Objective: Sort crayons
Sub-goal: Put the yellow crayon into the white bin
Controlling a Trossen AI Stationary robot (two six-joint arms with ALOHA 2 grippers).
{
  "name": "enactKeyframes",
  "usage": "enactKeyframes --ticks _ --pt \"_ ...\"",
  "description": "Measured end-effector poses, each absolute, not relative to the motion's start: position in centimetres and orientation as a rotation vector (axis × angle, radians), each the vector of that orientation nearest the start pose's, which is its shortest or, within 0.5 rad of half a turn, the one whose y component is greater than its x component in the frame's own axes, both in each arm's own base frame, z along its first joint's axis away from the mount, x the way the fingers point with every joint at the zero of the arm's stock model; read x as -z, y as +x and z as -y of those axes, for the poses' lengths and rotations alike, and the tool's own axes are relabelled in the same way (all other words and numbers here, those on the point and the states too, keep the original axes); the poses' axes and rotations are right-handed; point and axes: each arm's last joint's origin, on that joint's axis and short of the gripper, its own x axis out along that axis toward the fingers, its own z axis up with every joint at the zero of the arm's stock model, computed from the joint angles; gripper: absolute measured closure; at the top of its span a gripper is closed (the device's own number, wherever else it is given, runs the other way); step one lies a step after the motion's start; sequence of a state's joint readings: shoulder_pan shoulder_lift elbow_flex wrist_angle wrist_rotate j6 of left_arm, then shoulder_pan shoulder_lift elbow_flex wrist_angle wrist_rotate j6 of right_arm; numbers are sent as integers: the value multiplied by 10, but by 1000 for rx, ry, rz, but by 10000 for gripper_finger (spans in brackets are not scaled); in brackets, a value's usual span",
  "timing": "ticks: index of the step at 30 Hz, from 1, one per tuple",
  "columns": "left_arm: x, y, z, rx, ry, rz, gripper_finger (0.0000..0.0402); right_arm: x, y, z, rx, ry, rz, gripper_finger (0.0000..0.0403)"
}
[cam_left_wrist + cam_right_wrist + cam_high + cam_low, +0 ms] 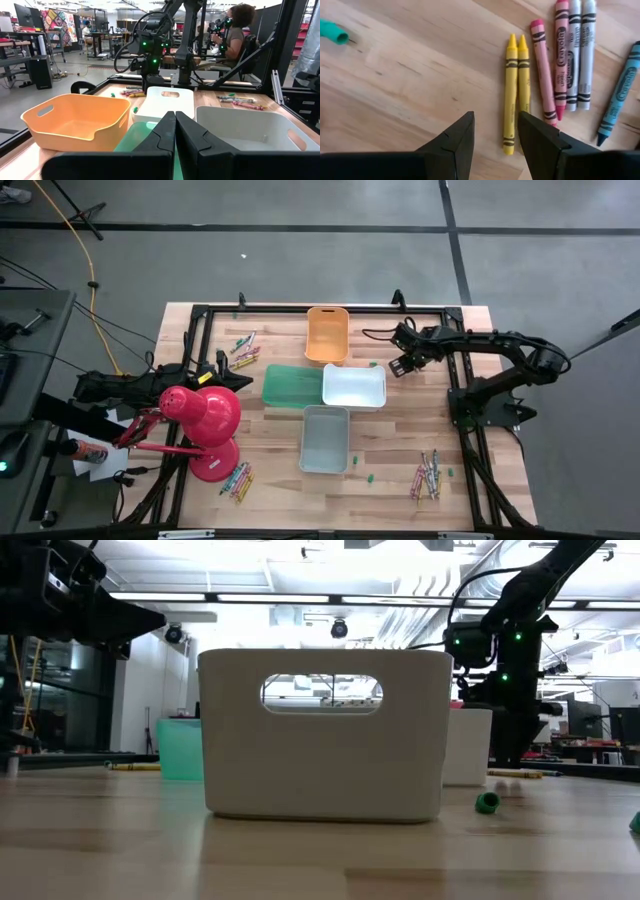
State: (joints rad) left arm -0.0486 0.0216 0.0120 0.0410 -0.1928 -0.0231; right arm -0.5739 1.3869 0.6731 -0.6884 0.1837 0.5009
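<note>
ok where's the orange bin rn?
High view: the orange bin sits at the table's far middle, just beyond the green bin and white bin, with the right hand off to its right.

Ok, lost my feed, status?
Right gripper open above two yellow crayons. Left gripper shut, waiting by the green bin. Nothing in the way.

Pale wood table (pixel 410 75), paper-wrapped crayons (pixel 555 60), plastic bins (pixel 75 122)
</note>
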Motion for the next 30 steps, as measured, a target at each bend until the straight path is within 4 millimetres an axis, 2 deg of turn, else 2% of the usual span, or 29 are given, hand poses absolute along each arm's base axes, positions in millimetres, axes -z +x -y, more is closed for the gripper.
enactKeyframes --ticks 14,30 --pt "-170 98 -1 -144 -27 33 398 -152 174 119 989 691 -1245 256" --pt "-170 98 -1 -144 -27 34 398 -134 179 122 992 698 -1339 256"
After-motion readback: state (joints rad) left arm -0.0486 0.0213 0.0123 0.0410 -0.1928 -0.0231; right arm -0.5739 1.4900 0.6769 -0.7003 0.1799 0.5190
